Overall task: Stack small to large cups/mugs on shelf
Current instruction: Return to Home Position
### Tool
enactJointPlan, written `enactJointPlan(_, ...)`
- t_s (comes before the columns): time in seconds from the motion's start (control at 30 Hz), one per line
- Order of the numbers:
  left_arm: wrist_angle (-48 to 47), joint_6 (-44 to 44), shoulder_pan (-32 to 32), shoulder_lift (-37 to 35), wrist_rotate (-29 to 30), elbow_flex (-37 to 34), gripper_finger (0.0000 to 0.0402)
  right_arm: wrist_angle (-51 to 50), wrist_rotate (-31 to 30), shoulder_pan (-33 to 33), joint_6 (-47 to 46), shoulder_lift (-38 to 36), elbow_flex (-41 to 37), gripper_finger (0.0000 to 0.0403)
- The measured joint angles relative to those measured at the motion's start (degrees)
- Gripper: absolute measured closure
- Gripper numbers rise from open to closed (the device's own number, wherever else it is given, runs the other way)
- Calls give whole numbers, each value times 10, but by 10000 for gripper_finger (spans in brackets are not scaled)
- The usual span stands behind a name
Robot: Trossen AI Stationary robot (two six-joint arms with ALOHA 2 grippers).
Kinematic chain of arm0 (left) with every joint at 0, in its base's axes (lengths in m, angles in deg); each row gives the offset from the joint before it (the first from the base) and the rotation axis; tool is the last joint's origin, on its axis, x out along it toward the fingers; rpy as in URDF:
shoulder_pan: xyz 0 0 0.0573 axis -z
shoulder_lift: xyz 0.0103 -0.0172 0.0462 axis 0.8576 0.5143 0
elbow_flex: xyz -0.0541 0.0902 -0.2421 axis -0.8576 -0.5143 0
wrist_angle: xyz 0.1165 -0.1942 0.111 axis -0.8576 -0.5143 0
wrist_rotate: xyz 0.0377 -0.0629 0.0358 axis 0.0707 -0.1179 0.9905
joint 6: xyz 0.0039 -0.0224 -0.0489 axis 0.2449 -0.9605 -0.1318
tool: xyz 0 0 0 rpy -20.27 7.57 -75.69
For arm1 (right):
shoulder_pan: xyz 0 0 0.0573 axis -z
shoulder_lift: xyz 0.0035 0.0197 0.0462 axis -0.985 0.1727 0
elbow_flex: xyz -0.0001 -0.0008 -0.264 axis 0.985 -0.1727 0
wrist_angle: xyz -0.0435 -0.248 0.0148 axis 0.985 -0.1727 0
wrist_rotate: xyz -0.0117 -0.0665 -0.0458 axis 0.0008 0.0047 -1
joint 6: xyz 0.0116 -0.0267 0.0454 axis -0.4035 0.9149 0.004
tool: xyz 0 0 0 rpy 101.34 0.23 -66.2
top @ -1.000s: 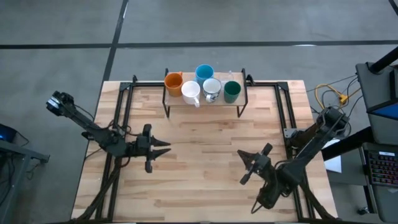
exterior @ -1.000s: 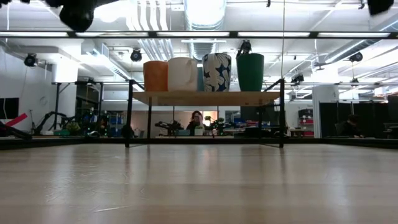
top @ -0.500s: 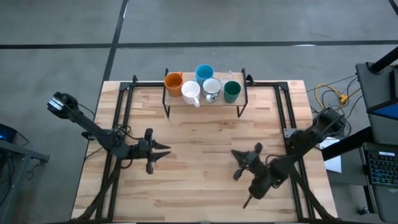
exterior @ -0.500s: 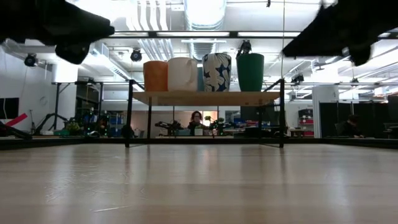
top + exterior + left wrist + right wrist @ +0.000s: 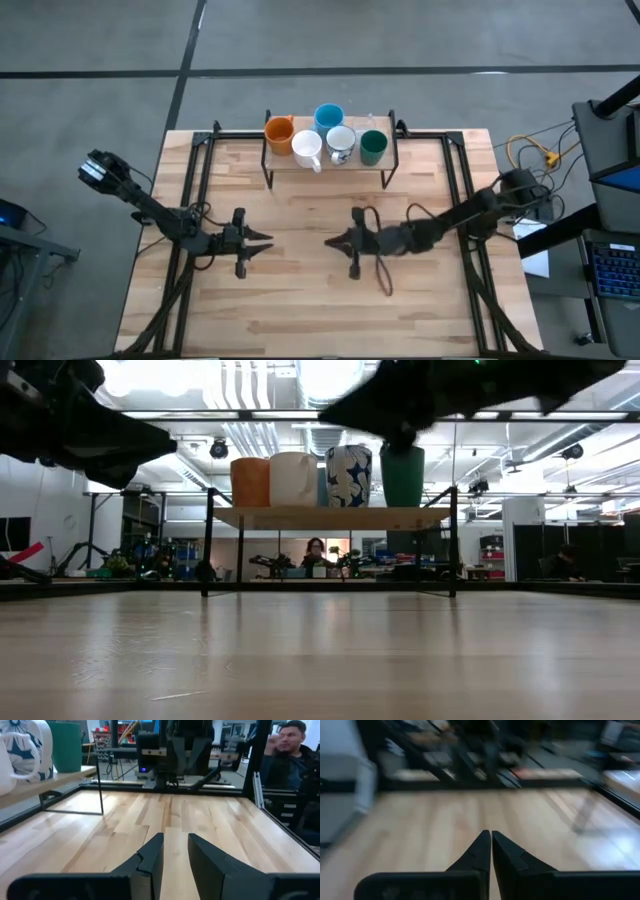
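On the shelf [image 5: 352, 167] at the table's far middle the cups stand upright on their bases: orange [image 5: 279, 131], light blue [image 5: 328, 117], white [image 5: 306, 148], grey-white with a blue pattern [image 5: 341, 143], dark green [image 5: 372, 147]. The low view shows them in a row: orange [image 5: 250, 482], white [image 5: 293, 479], patterned [image 5: 349, 476], green [image 5: 402, 476]. My left gripper [image 5: 268, 239] hovers left of centre, pointing level toward the right, open with nothing between its fingers [image 5: 175, 847]. My right gripper [image 5: 330, 241] hovers at the table's middle, pointing left, shut on nothing [image 5: 491, 838].
Black frame rails [image 5: 205, 170] run along the table's left and right sides. A black cable loop [image 5: 382, 275] hangs under my right arm. Cables and equipment [image 5: 530, 155] lie past the right edge. A person [image 5: 295, 755] sits beyond the table.
My right gripper has swung from the near right part of the table toward its middle, turning until it points left at my left gripper; it has stayed shut. My left gripper has sunk lower, pointing the same way. The cups have not moved.
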Motion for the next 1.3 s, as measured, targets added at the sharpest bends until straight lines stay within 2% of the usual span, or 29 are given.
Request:
enactJointPlan(0.27,113,25,-23,76,0,-3,327,166,275,82,-11,-36,-68,394)
enactJointPlan(0.37,139,24,-36,105,1,-4,327,246,328,105,-47,-37,-117,394)
enactJointPlan(0.47,172,25,-44,126,1,-4,327,286,329,111,-65,-38,-160,394)
enactJointPlan(0.7,184,52,-49,129,-1,-15,327,289,319,110,-76,-41,-238,394)
enactJointPlan(0.9,183,53,-49,93,3,-51,327,323,277,110,-77,-44,-304,394)
enactJointPlan(1.17,154,106,-57,44,6,-52,327,515,218,112,-86,-45,-408,394)
enactJointPlan(1.3,150,115,-64,1,6,-53,327,514,209,111,-88,-88,-420,394)
